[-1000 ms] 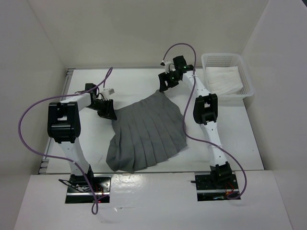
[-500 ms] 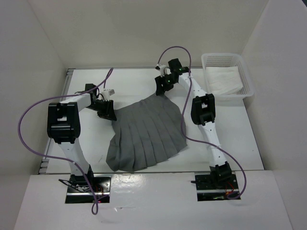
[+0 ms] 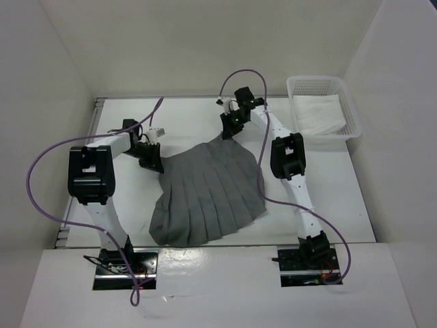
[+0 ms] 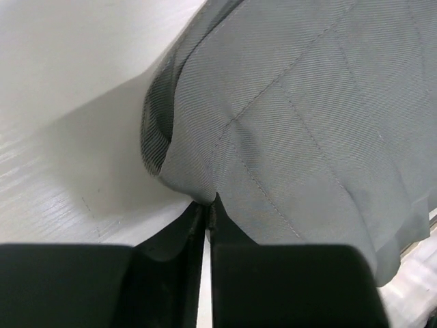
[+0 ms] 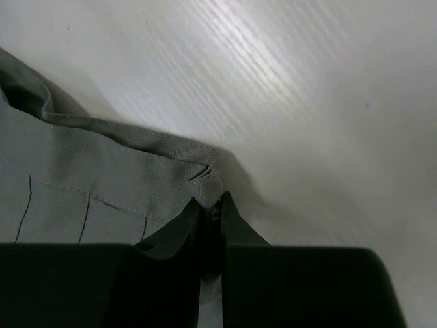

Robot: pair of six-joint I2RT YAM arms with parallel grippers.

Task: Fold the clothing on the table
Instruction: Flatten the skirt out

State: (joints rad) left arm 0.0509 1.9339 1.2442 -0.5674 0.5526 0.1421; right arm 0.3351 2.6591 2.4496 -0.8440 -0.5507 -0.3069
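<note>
The clothing [image 3: 208, 191], a grey pleated skirt, lies fanned out on the white table [image 3: 191, 119] between the two arms. My left gripper [image 3: 156, 164] is at its upper left corner, and in the left wrist view it [image 4: 208, 205] is shut on a pinch of the grey fabric [image 4: 293, 123]. My right gripper [image 3: 227, 132] is at the skirt's upper right corner. In the right wrist view it [image 5: 210, 205] is shut on the waistband edge [image 5: 136, 171], which puckers at the fingertips.
A white mesh basket [image 3: 348, 113] holding a white cloth [image 3: 319, 115] stands at the back right of the table. White walls enclose the table on three sides. A metal rail [image 3: 95, 116] runs down the left edge.
The right arm moved left and down onto the skirt's upper right corner and its jaws closed on it. The left jaws closed on the upper left corner.
</note>
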